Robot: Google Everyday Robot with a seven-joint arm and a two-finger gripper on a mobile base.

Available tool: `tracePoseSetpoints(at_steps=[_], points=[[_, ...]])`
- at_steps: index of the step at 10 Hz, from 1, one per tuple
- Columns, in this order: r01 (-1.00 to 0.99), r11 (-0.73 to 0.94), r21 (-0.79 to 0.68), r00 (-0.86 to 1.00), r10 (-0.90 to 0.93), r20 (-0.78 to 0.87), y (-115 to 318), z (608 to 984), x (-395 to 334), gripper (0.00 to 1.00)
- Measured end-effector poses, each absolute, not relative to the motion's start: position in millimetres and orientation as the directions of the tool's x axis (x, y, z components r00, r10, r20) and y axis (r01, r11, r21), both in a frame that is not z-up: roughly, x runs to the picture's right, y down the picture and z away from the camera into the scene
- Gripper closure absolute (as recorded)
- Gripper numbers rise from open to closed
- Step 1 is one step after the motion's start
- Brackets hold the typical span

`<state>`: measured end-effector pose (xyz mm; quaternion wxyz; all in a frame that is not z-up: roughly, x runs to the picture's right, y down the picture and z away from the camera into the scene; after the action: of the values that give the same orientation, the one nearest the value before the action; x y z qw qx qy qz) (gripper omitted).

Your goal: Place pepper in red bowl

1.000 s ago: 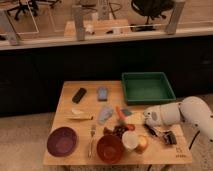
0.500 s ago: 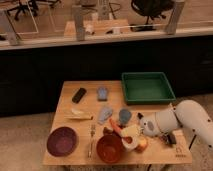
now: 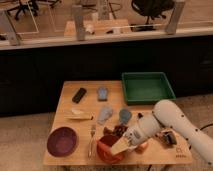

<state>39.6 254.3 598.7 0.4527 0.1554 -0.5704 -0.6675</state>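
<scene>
- Camera view: the tool (image 3: 120,147) is closed, its tip over the red bowl (image 3: 104,151) at the desk's (image 3: 67,102) front edge
- The pepper cannot be made out, so any grip is unclear
- The white arm (image 3: 167,117) reaches in from the right, angled down-left

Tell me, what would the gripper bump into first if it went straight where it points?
Probably the red bowl: the gripper sits over it, pointing down-left toward its inside, though depth is unclear.

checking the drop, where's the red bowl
In the camera view the red bowl sits near the table's front edge, right of the fork, with the gripper over its right rim.
</scene>
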Motion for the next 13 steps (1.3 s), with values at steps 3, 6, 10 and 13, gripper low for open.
tracePoseSetpoints(at_steps=[3,6,10,13], points=[[0.528,0.021,0.849,-0.52,-0.782,0.343,266.7,621.1,33.0,0.86],[0.592,0.023,0.806,-0.466,-0.806,0.365,263.6,638.4,41.8,0.86],[0.635,0.038,0.771,-0.405,-0.833,0.375,258.3,650.4,58.8,0.86],[0.651,0.048,0.758,-0.371,-0.851,0.373,254.4,652.3,70.4,0.86]])
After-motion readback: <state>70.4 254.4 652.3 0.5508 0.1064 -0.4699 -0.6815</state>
